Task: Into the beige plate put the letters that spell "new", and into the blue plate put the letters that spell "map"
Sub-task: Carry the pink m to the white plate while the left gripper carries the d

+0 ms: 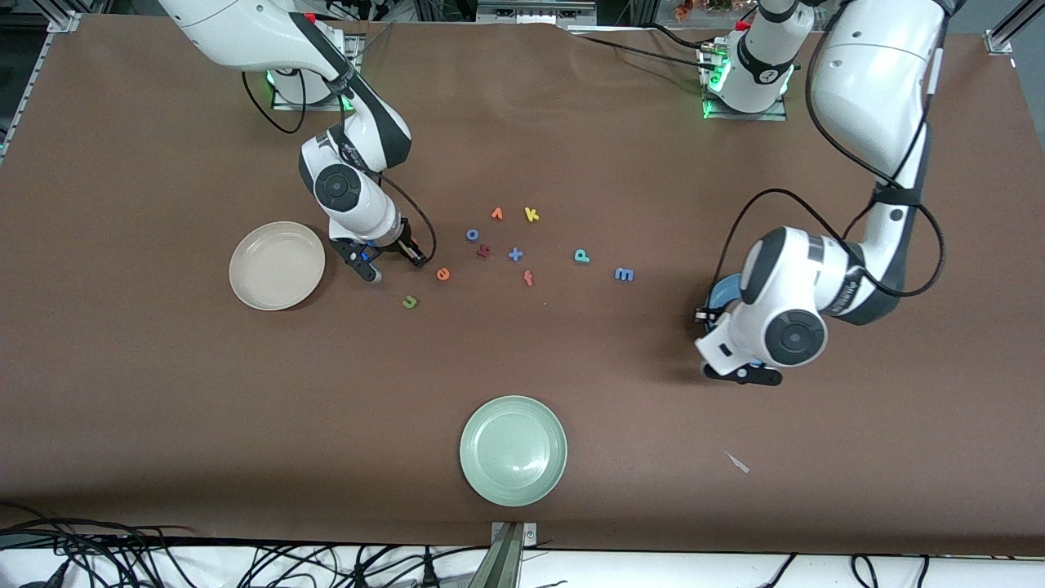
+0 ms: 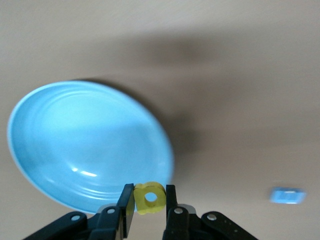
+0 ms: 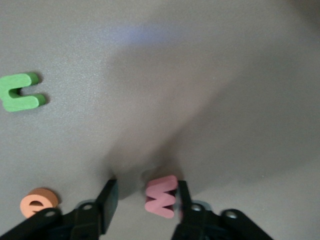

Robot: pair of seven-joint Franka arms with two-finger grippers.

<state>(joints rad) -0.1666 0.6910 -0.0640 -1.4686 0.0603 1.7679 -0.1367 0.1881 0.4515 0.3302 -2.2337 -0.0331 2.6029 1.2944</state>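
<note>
The left gripper [image 2: 150, 200] is pinching the yellow a [image 2: 149, 198] over the blue plate's [image 2: 75, 145] rim. Farther up the table, n [image 1: 410, 303], e [image 1: 442, 274], m [image 1: 624, 274] and p [image 1: 581, 256] are lying loose. The right gripper [image 3: 145, 197], beside the beige plate [image 1: 277, 265], is straddling w [image 3: 161, 196], one finger [image 3: 182, 196] touching it, the other apart.

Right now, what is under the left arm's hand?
The blue plate, bare where it shows. The left gripper hangs over its rim, fingers shut on the yellow a. In the front view the arm covers most of the plate.
</note>
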